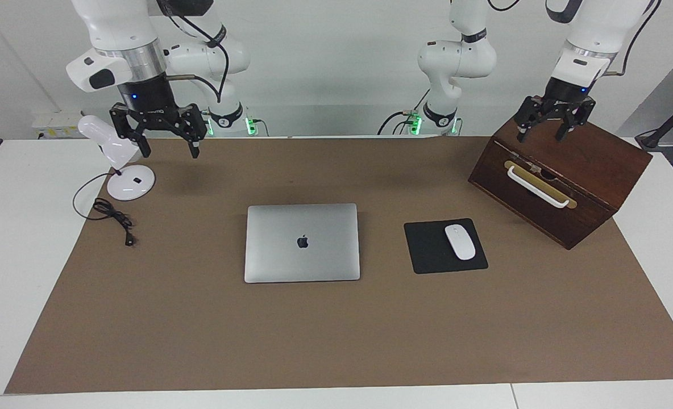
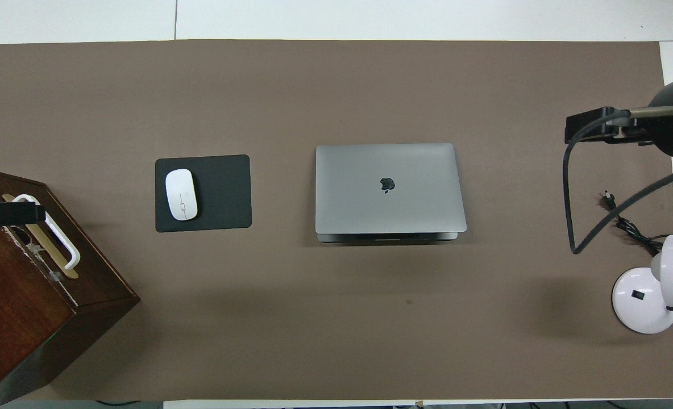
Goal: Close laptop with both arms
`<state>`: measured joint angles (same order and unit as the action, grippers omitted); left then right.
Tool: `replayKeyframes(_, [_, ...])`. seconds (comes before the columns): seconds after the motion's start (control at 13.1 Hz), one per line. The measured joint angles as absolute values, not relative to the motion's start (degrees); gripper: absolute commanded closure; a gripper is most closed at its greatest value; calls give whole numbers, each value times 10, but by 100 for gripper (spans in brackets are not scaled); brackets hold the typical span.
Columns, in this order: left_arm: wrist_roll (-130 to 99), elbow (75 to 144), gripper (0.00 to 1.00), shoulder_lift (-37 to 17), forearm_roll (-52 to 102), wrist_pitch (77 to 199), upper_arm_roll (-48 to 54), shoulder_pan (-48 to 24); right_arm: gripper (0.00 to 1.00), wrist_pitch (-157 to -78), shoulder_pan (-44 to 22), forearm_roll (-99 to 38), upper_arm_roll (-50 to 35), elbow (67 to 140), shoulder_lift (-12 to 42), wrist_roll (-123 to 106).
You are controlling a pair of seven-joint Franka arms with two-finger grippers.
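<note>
The silver-grey laptop [image 1: 302,243] lies flat in the middle of the brown mat with its lid down and the dark apple logo facing up. It also shows in the overhead view [image 2: 390,187], lid flat on the base. My right gripper [image 1: 169,152] hangs open and empty in the air beside the white lamp, toward the right arm's end of the table. My left gripper [image 1: 541,136] hangs open and empty over the top of the wooden box. Neither gripper touches the laptop.
A black mouse pad [image 1: 427,253] with a white mouse [image 1: 460,241] lies beside the laptop toward the left arm's end. A dark wooden box [image 1: 575,187] with a white handle stands at that end. A white desk lamp [image 1: 131,183] and its cable [image 1: 112,216] sit at the right arm's end.
</note>
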<state>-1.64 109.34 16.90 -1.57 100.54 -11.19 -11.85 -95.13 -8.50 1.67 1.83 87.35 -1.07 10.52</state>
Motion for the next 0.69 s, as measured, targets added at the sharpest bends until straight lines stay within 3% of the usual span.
replayKeyframes(0.38, [-20, 973, 0, 94, 2, 925, -110, -111, 0, -952, -12, 17, 28, 891, -17, 51])
replayKeyframes(0.69, [-21, 938, 0, 41, 15, 913, -110, -110, 0, -952, 10, 17, 27, 892, -17, -1])
